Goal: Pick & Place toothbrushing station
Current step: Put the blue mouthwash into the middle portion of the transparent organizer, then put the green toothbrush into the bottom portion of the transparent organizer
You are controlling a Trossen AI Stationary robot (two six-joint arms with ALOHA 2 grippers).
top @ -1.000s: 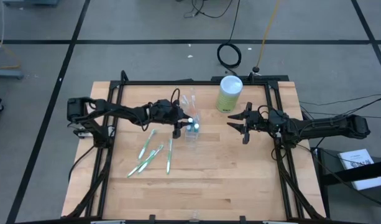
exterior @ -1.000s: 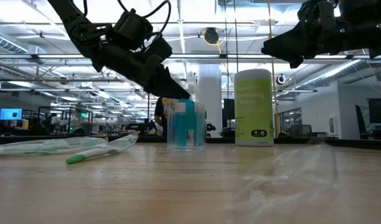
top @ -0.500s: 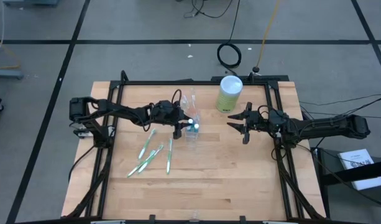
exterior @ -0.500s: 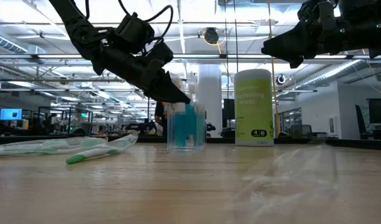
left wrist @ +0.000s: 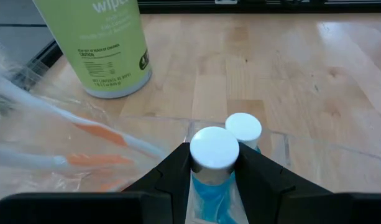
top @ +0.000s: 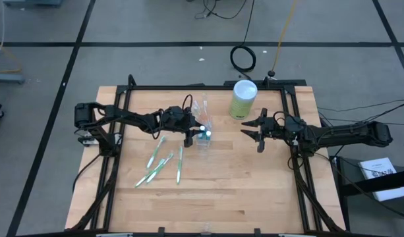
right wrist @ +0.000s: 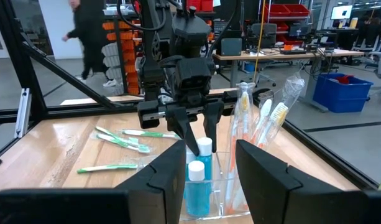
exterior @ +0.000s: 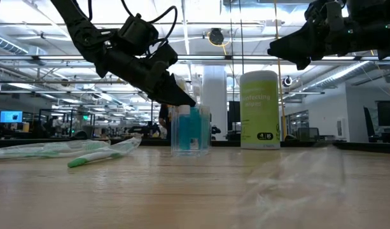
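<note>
My left tool [left wrist: 214, 163] is clamped on a white-capped blue tube [left wrist: 213, 149], right at the clear cup [top: 203, 138] near the middle of the desk [top: 215, 191]; a second capped tube [left wrist: 242, 129] sits just beside it (both stand in that cup, as the right wrist view shows). Orange-white toothbrushes [right wrist: 260, 124] lean in a neighbouring cup, and green-white toothbrushes [top: 163, 164] lie flat on the desk to the left. My right tool [top: 252, 132] hovers apart from the cups, fingers spread, holding nothing, near the lime-green canister [top: 242, 99]
</note>
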